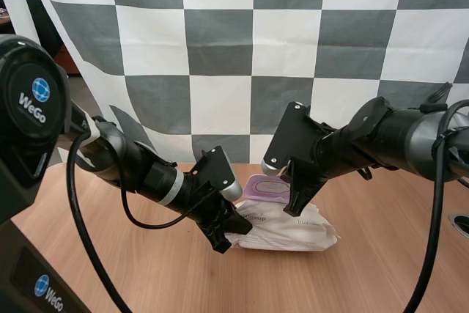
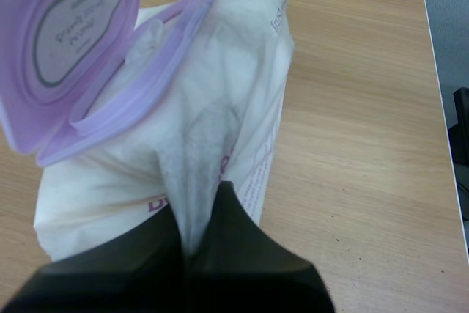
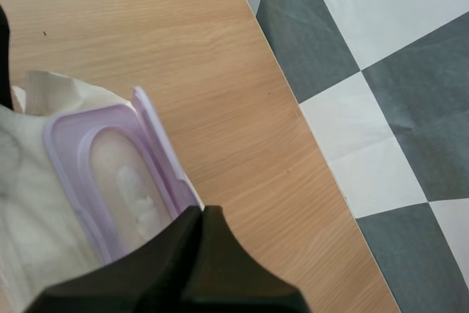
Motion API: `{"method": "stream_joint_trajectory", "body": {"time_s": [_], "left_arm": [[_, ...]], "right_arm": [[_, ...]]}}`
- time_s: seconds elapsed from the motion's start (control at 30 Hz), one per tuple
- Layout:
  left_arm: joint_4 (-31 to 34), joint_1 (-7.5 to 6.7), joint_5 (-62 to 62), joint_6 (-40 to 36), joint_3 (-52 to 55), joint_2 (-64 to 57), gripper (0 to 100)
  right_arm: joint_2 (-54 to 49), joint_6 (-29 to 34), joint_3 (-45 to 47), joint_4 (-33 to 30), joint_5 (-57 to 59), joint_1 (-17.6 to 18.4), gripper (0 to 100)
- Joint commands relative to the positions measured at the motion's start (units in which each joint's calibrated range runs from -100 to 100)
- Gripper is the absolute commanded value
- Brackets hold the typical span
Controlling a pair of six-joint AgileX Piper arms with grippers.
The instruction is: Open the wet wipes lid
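Both grippers at wet wipes pack (image 1: 282,229): L gripper (image 2: 192,238) clamped on pack's end fold; R gripper (image 3: 201,214) fingers together, tips against raised purple lid (image 2: 69,42) by pack's opening.

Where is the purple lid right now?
In the high view the purple lid stands open on the wet wipes pack, mid-table, right beside the right gripper.

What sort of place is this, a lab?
Probably a robot test bench: a left pincer and right pincer over a wooden table, handling one pack of wet wipes, its lid open.
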Motion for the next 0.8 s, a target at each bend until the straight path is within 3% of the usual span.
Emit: {"method": "stream_joint_trajectory", "body": {"time_s": [0.0, 0.77], "left_arm": [[0.0, -0.03, -0.3, 0.9, 0.0, 0.0, 0], [0.0, -0.03, -0.1, 0.9, 0.0, 0.0, 0]], "right_arm": [[0.7, -2.1, 0.0, 3.1, -0.7, 0.1, 0], [17.1, -6.0, -6.7, 11.1, -5.5, 0.1, 0]]}}
